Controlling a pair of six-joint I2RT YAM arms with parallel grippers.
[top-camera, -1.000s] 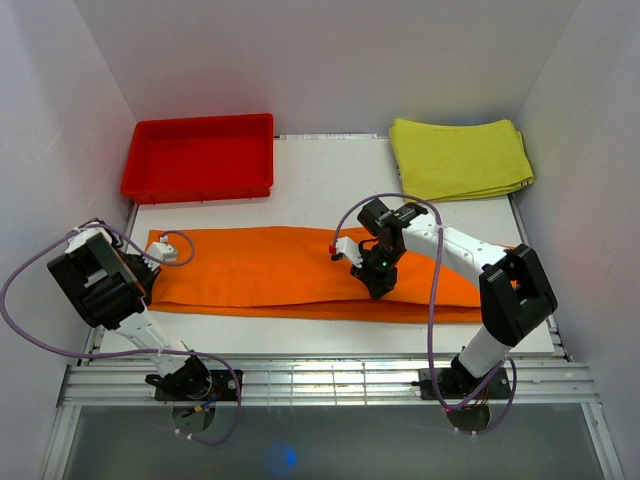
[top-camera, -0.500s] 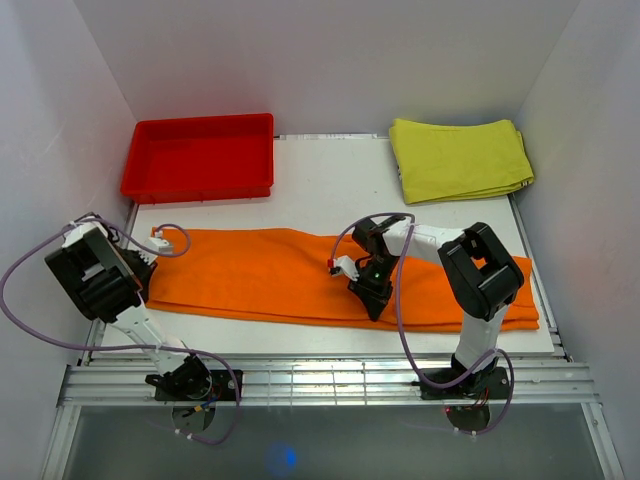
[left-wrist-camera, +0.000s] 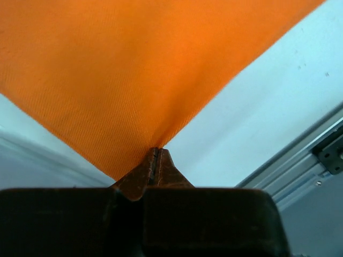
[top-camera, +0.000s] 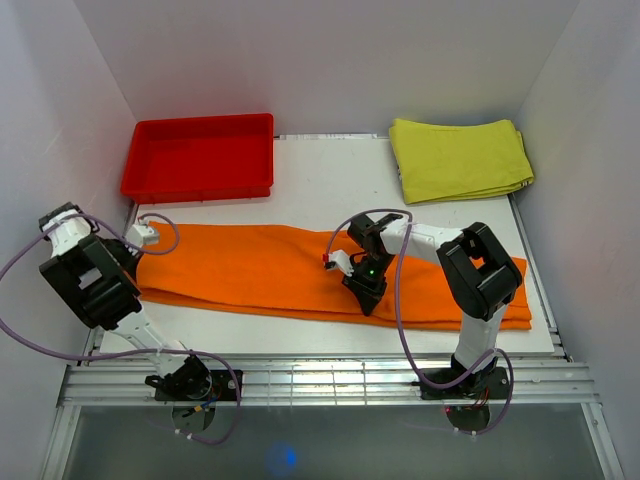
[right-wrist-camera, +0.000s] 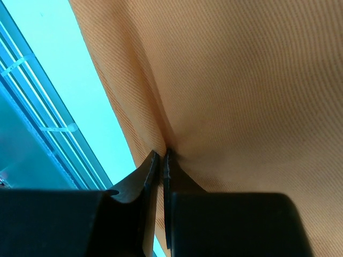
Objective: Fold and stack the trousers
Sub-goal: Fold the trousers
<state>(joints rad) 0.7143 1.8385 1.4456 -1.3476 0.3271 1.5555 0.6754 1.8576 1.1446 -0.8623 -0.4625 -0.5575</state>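
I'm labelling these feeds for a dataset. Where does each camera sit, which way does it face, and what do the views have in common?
Top external: above, behind the bases, looking down on both arms, the table and the trousers.
Left wrist: on the left arm, facing along the left gripper, shut on the trousers' edge.
Right wrist: likewise along the right gripper, pinching a fold.
Shared: the trousers.

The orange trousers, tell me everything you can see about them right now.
The trousers are plain bright orange, finely woven cloth, stretched in a long flat band across the table. The left gripper pinches the left end; the right gripper pinches the near edge about mid-length.
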